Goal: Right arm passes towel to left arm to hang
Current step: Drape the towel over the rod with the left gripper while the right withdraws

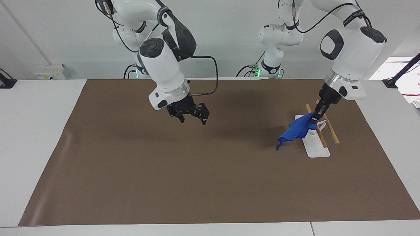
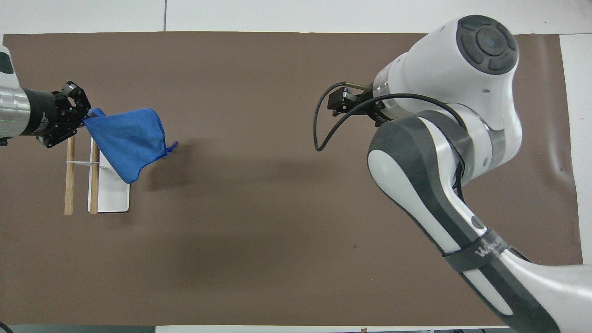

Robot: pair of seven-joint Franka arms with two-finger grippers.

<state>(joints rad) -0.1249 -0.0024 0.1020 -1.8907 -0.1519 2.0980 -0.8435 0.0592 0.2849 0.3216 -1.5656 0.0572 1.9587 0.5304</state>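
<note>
A white table [image 1: 39,131] carries a brown mat [image 1: 183,170], on which stands a white-based wooden-rail rack [image 1: 315,144].

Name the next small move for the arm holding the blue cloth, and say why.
Probably carry it a little farther over the two wooden rails of the white-based rack, then lower. The left gripper pinches one corner of the royal-blue towel, which hangs beside the rails, not draped over them. The right gripper is open and is moving away over the brown mat.

One towel [image 1: 297,130], one rack [image 1: 311,137] with two wooden rails, two arms.
</note>
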